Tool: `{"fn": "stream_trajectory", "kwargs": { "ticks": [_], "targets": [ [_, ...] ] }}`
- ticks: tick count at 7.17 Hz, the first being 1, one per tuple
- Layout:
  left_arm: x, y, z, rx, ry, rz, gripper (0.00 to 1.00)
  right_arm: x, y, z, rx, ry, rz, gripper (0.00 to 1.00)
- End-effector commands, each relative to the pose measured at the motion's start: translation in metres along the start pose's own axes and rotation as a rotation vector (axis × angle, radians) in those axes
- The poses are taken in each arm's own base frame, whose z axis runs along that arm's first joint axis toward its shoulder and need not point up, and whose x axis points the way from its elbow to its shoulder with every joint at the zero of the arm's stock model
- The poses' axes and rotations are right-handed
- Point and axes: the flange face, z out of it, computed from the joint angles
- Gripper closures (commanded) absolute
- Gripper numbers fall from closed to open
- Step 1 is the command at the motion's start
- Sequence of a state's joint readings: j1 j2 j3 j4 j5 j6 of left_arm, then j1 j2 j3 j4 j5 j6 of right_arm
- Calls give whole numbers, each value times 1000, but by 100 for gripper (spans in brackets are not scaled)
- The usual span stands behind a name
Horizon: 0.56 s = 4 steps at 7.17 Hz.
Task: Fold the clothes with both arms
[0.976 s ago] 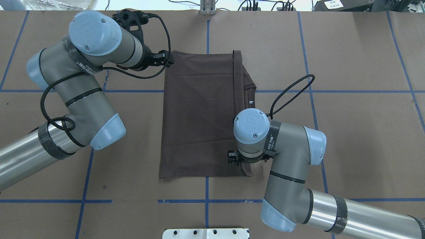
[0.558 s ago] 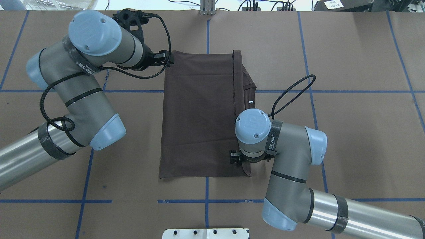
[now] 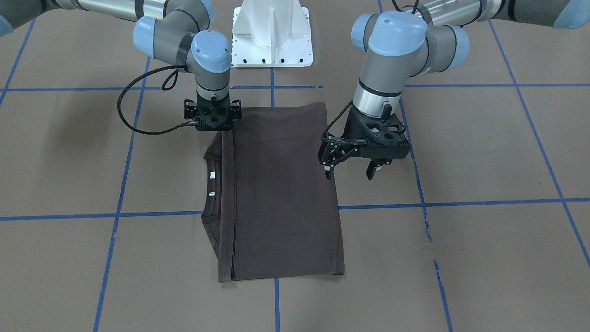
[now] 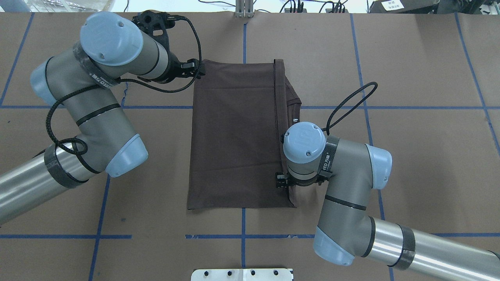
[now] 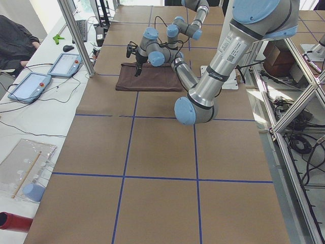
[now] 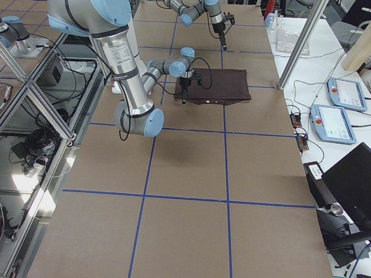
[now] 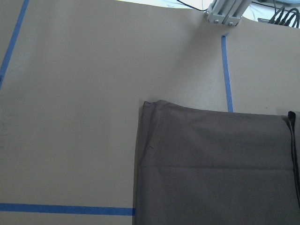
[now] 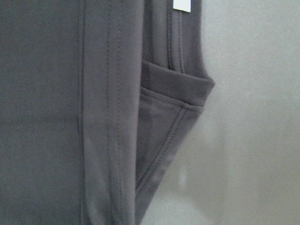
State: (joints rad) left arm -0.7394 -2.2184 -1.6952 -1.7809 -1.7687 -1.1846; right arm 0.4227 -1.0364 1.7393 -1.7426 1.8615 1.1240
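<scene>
The dark brown T-shirt lies flat on the table, folded into a long rectangle. Its collar and small white labels stick out along one long edge. My left gripper is open and empty. It hovers just off the opposite long edge, near the far corner. My right gripper points straight down at the collar-side edge near the robot-side corner. It looks open and holds nothing. The right wrist view shows the collar fold up close. The left wrist view shows a shirt corner.
The white base pedestal stands at the robot's edge of the table. Blue tape lines grid the brown table cover. Tablets and metal posts stand beyond the table's far edge.
My right arm has shifted a little to the right, toward the shirt's collar-side edge. The shirt and my left arm have not moved.
</scene>
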Motion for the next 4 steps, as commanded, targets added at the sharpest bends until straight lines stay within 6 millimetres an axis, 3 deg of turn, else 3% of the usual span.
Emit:
{"fn": "stream_trajectory", "kwargs": {
  "ticks": [1,3,4],
  "targets": [
    [0,0,0,0,0,-1,0,17,-6,2,3,12,4,0],
    [3,3,2,-5,1,-4,0,51,2,7,2,28,-22,0],
    [2,3,2,-6,0,-4,0,89,13,16,0,55,-88,0]
  ]
}}
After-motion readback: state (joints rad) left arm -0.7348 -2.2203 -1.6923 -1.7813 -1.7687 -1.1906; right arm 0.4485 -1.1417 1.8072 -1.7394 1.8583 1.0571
